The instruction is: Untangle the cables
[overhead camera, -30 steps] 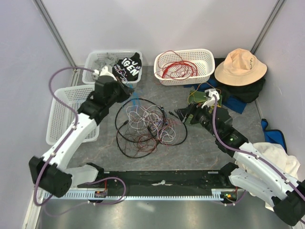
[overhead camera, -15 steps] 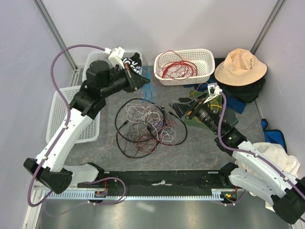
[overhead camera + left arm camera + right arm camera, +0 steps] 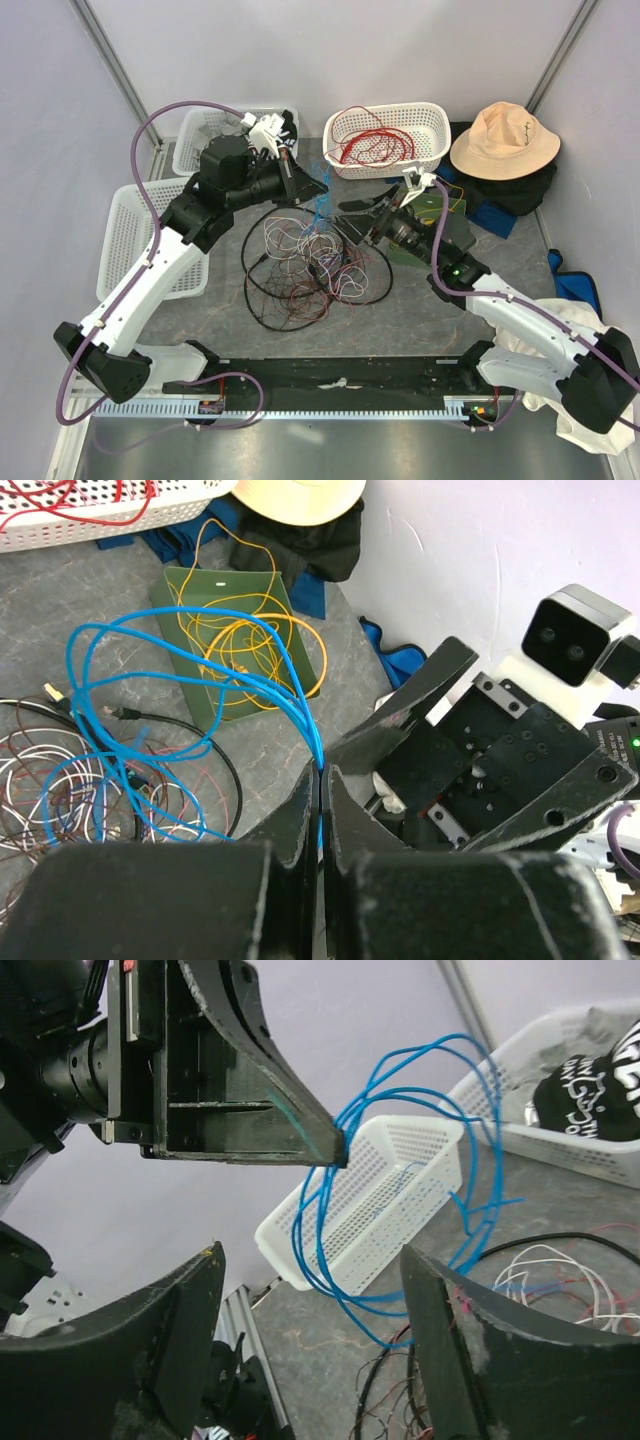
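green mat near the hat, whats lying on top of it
A coil of yellow-orange cable lies on the green mat. Loops of blue cable hanging from the shut left gripper cross in front, hiding parts of both.

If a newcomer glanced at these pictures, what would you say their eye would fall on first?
The blue cable stands out first, pinched in the shut left end effector and hanging in loops above the tangled heap at mid-table. The open right end effector faces it from the right. At the back, red cables lie in a white basket, beside a tan hat.
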